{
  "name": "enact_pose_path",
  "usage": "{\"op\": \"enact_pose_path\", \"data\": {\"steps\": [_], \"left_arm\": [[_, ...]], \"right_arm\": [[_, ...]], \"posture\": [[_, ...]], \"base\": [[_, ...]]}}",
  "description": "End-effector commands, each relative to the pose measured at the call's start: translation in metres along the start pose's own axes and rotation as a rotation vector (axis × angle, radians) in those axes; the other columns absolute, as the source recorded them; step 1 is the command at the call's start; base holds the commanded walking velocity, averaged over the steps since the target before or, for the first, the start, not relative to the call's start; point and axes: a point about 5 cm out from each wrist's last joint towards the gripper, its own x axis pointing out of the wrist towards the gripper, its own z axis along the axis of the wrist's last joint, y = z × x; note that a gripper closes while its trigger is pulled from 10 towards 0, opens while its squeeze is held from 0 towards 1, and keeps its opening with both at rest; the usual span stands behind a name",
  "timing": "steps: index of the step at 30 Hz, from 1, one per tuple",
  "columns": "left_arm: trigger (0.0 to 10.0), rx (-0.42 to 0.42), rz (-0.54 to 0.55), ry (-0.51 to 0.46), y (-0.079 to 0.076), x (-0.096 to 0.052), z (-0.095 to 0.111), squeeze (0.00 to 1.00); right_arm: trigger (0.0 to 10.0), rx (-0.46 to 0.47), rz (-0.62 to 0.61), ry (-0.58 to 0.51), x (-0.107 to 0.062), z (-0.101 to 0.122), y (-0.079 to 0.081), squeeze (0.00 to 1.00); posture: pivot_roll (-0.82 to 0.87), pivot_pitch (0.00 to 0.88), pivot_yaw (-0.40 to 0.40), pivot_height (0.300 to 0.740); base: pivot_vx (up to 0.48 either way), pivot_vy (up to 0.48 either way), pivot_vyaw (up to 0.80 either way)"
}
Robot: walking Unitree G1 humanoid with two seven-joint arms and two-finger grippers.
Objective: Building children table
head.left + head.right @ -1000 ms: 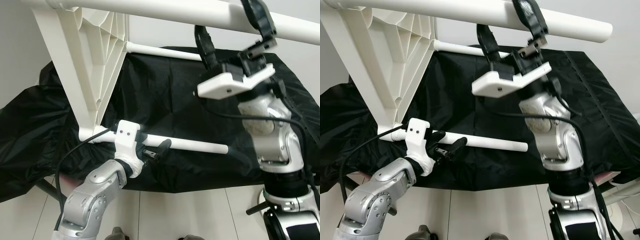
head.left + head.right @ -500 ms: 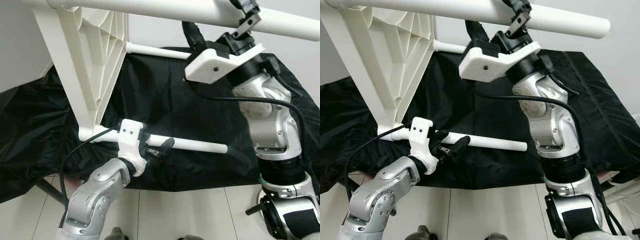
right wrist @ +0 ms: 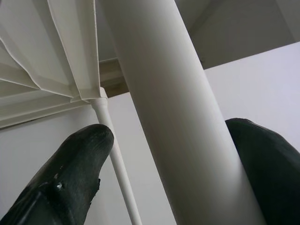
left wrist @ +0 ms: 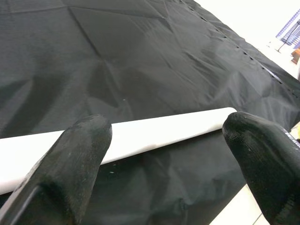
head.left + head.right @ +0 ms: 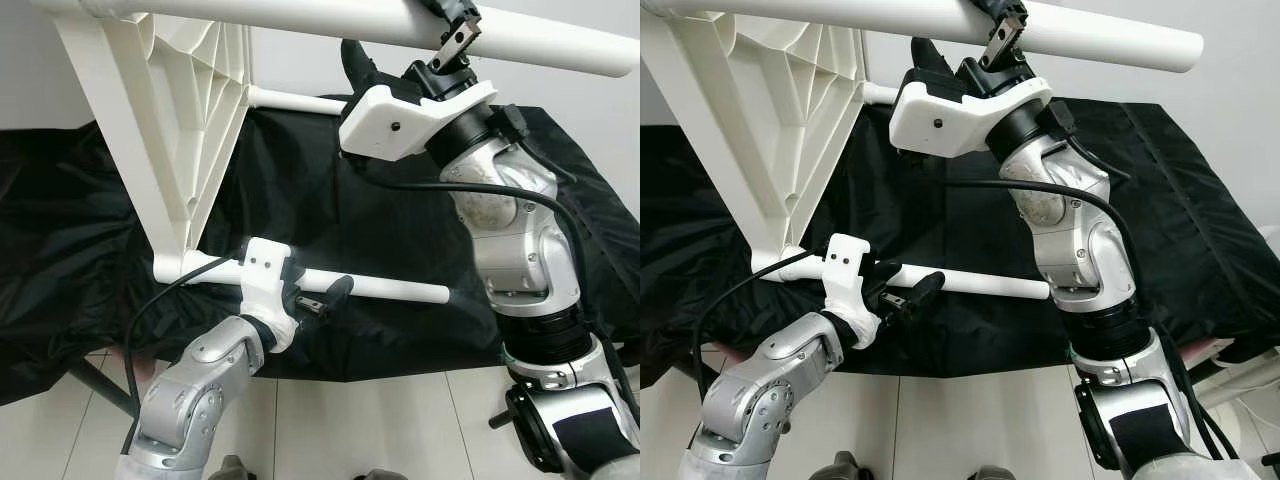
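A white plastic children's table lies on its side, its ribbed tabletop (image 5: 175, 130) upright at the left. Its legs point to the right: a thick upper leg (image 5: 280, 15), a lower leg (image 5: 385, 289) and a far leg (image 5: 300, 100). My left gripper (image 5: 318, 296) is at the lower leg close to the tabletop, open, and the leg (image 4: 154, 133) runs across behind its fingers (image 4: 75, 154). Raised high, my right gripper (image 5: 405, 35) is open and straddles the upper leg (image 3: 164, 93). One finger (image 3: 82, 154) stands clear of it and the other (image 3: 267, 159) is close against it.
A black cloth (image 5: 380, 210) covers the low surface behind the table and hangs over its front edge. White floor tiles (image 5: 390, 425) lie below it, and a dark metal strut (image 5: 100, 385) stands at the lower left. A plain wall (image 5: 600, 110) rises behind.
My right arm has slid left along the upper leg toward the tabletop, its wrist turning. The left gripper stays at the lower leg.
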Motion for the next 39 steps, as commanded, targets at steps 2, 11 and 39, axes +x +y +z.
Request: {"op": "enact_pose_path", "data": {"steps": [2,11,39], "left_arm": [[10.0,-0.004,0.001,0.004,0.001,0.001,-0.001,0.0],[10.0,-0.025,0.08,0.045,0.006,0.004,-0.006,0.0],[10.0,-0.282,0.607,0.117,0.05,0.027,0.007,0.0]], "right_arm": [[10.0,-0.001,0.041,-0.023,0.002,0.005,0.009,0.0],[0.0,0.074,-0.016,0.103,-0.005,-0.012,-0.002,0.0],[0.0,0.341,-0.252,0.365,-0.029,-0.036,-0.037,0.0]], "posture": [[-0.01,0.039,0.005,0.74],[-0.01,0.044,-0.006,0.74],[-0.05,0.068,0.013,0.74]], "base": [[0.0,0.0,0.0],[0.0,0.0,0.0],[0.0,0.0,0.0]]}}
